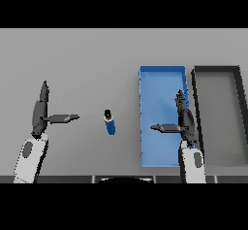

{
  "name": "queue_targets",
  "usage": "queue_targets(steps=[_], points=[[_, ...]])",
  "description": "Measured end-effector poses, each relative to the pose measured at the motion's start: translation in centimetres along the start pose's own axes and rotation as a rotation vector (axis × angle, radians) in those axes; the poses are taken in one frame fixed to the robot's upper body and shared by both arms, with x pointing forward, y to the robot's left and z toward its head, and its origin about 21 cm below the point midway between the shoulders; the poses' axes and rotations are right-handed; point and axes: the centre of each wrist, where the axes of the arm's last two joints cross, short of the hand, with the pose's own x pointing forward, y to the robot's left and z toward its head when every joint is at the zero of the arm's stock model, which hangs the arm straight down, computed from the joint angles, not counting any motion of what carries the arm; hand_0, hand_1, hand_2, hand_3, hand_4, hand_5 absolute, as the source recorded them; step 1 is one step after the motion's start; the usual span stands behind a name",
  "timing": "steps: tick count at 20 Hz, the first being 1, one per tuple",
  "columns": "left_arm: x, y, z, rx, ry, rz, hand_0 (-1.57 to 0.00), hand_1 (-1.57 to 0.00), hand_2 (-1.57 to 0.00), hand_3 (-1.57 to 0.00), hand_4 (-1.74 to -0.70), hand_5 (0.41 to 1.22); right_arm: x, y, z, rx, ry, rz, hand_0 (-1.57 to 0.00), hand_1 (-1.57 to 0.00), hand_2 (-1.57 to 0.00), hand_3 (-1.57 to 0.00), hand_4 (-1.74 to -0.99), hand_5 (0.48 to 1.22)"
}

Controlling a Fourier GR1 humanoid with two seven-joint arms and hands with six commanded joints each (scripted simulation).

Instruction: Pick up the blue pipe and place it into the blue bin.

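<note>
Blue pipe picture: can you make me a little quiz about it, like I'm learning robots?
1. True or false: the blue pipe already lies inside the blue bin.
2. Which hand is over the blue bin: A) left hand B) right hand?
3. What colour is the tray beside the blue bin?

Key: 1 false, it lies on the table; 2 B; 3 dark grey.

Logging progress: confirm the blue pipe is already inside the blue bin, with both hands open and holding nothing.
Not right. The head view shows the blue pipe on the table, left of the blue bin, not inside. The left hand and right hand are open and hold nothing.
</note>
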Motion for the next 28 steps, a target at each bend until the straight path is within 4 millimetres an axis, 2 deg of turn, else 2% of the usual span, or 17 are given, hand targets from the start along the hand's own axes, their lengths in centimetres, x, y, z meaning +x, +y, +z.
queue_targets(steps=[6,7,9,12,14,17,19,23,28], points=[[0.5,-0.7,-1.0,-0.001,0.000,0.001,0.00,0.00,0.00,0.00,-0.97,0.593,0.4,-0.6,-1.0,-0.001,0.010,0.001,0.00,0.00,0.00,0.00,-1.205,0.629],[-0.4,0.7,-0.2,-0.110,-0.035,-0.074,0.00,0.00,0.00,0.00,-0.96,0.592,0.7,-2.0,-0.1,0.033,-0.087,0.141,0.00,0.00,0.00,0.00,-1.201,0.628],[-1.0,2.8,0.2,-0.217,-0.058,-0.148,0.00,0.00,0.00,0.00,-0.96,0.590,1.1,-2.6,1.0,0.078,-0.143,0.267,0.00,0.00,0.00,0.00,-1.197,0.626],[-1.1,3.5,0.1,-0.283,-0.066,-0.167,0.00,0.00,0.00,0.00,-0.96,0.594,1.6,-2.6,1.5,0.100,-0.137,0.302,0.00,0.00,0.00,0.00,-1.206,0.625],[-0.8,3.0,0.4,-0.334,-0.088,-0.143,0.00,0.00,0.00,0.00,-0.97,0.594,1.4,-2.3,1.5,0.105,-0.121,0.306,0.00,0.00,0.00,0.00,-1.197,0.621],[-0.3,3.6,1.3,-0.441,-0.093,-0.153,0.00,0.00,0.00,0.00,-1.01,0.561,1.7,-2.6,1.5,0.104,-0.123,0.325,0.00,0.00,0.00,0.00,-1.180,0.617],[-0.1,2.9,2.1,-0.531,-0.082,-0.172,0.00,0.00,0.00,0.00,-1.05,0.535,1.7,-2.6,1.2,0.107,-0.126,0.315,0.00,0.00,0.00,0.00,-1.176,0.615],[-0.4,-0.4,3.9,-0.691,-0.043,-0.164,0.00,0.00,0.00,0.00,-1.13,0.485,1.7,-2.3,1.4,0.115,-0.133,0.332,0.00,0.00,0.00,0.00,-1.174,0.618],[-0.7,-3.8,4.6,-0.775,-0.024,-0.183,0.00,0.00,0.00,0.00,-1.14,0.452,1.7,-2.6,2.1,0.109,-0.132,0.306,0.00,0.00,0.00,0.00,-1.205,0.618]])
